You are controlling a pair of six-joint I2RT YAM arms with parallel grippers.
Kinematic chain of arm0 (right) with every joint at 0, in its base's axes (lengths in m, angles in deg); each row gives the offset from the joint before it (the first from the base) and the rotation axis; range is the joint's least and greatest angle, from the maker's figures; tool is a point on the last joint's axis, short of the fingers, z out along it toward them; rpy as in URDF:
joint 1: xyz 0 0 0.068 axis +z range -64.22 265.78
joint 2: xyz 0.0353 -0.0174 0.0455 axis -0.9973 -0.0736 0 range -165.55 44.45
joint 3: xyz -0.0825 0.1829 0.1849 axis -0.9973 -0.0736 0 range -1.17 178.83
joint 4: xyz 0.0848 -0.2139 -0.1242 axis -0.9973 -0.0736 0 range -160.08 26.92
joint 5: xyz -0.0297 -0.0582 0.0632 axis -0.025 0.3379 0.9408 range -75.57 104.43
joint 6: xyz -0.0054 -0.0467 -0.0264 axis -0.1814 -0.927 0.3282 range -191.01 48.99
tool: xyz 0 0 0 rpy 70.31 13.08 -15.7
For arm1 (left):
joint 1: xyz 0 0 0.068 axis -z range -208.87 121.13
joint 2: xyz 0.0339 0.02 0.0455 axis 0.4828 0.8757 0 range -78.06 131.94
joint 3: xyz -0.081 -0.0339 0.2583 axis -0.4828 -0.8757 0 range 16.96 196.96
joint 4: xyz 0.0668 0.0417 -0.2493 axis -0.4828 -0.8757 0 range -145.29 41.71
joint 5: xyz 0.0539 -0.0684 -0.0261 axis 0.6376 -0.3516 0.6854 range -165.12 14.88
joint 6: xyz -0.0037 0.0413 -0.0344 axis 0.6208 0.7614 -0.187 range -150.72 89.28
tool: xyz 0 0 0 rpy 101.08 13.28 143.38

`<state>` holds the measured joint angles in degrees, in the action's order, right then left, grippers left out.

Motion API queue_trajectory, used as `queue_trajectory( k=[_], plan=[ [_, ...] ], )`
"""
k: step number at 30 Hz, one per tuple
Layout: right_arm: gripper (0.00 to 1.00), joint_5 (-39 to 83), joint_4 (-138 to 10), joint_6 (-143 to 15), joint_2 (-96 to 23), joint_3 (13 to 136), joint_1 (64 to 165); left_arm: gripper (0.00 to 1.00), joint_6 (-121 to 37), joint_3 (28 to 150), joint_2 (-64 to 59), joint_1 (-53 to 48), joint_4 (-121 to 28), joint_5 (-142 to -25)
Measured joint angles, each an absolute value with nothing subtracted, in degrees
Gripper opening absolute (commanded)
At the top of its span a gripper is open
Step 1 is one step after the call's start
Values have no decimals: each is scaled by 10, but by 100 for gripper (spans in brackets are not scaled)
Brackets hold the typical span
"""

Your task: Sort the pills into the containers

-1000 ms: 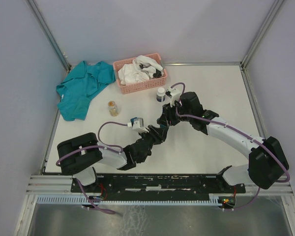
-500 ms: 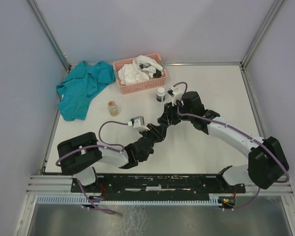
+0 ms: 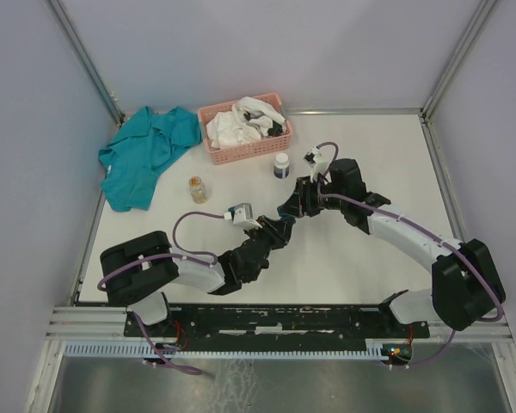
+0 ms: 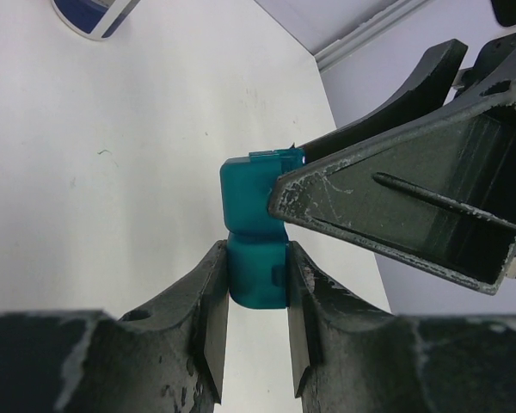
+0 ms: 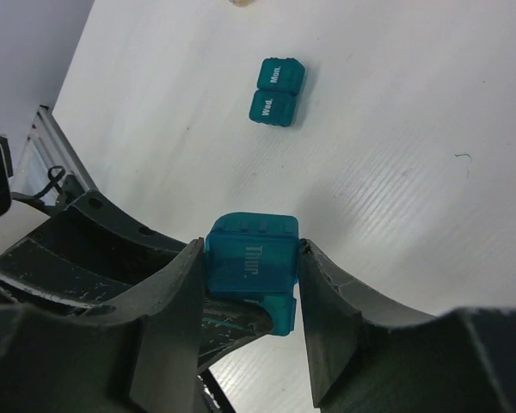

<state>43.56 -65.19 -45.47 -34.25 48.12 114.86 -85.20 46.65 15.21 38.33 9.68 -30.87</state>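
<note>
Teal glossy square plastic container (image 5: 249, 258) between scuffed black jaws

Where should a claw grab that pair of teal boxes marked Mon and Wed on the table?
Probably from straight above, closing on the two long sides of the teal pair. It lies flat on the table, its sides are straight and parallel, and bare surface beside each leaves room to close in.
</note>
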Motion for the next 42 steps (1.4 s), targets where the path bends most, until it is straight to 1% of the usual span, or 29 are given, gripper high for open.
queue_trajectory(
  k=[2, 4, 7, 9, 14, 16, 18, 21, 27, 29, 34, 42],
  plan=[
    [29, 456, -642, -439, -343, 476, 1138, 3, -854, 464, 152, 382, 101, -314],
    [35, 473, -634, -425, -345, 473, 1131, 3, -854, 458, 151, 379, 112, -321],
    [51, 497, -621, -409, -351, 471, 1124, 3, -856, 443, 145, 375, 129, -333],
    [59, 509, -617, -402, -353, 469, 1120, 3, -856, 438, 141, 374, 132, -337],
    [70, 519, -616, -401, -353, 469, 1107, 3, -856, 421, 129, 372, 135, -338],
    [71, 516, -619, -407, -353, 469, 1099, 3, -856, 417, 128, 370, 135, -338],
    [67, 512, -625, -413, -352, 469, 1092, 3, -856, 414, 127, 370, 135, -339],
    [54, 496, -639, -429, -349, 469, 1088, 3, -856, 410, 127, 370, 135, -341],
    [50, 469, -666, -459, -348, 470, 1086, 3, -856, 409, 122, 370, 138, -353],
    [43, 468, -670, -465, -348, 470, 1086, 3, -856, 408, 120, 370, 140, -357],
    [24, 493, -654, -462, -348, 470, 1085, 3, -856, 406, 119, 370, 149, -364],
    [9, 555, -599, -428, -347, 466, 1078, 3, -856, 400, 119, 367, 172, -379]
  ],
)
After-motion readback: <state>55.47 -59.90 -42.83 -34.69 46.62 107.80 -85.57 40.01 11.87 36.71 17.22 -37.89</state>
